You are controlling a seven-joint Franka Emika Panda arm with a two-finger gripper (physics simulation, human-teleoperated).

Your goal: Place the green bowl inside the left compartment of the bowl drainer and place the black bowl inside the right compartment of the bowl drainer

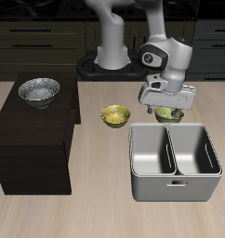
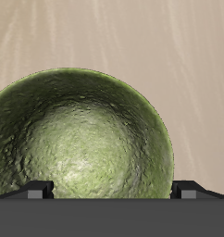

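Observation:
The green bowl (image 1: 169,115) stands on the table just behind the bowl drainer (image 1: 175,177), and it fills the wrist view (image 2: 86,139) with its glossy mottled inside. My gripper (image 1: 167,106) hangs right over this bowl, open, with the fingertips (image 2: 35,190) spread wide near the bowl's rim and holding nothing. The black bowl (image 1: 38,90), wider and silvery inside, sits on top of the dark cabinet (image 1: 35,139). Both wells of the drainer hold nothing.
A small yellow-gold bowl (image 1: 115,115) rests on the table between the cabinet and the green bowl. The tall dark-brown cabinet stands beside the drainer, with a strip of bare table between them.

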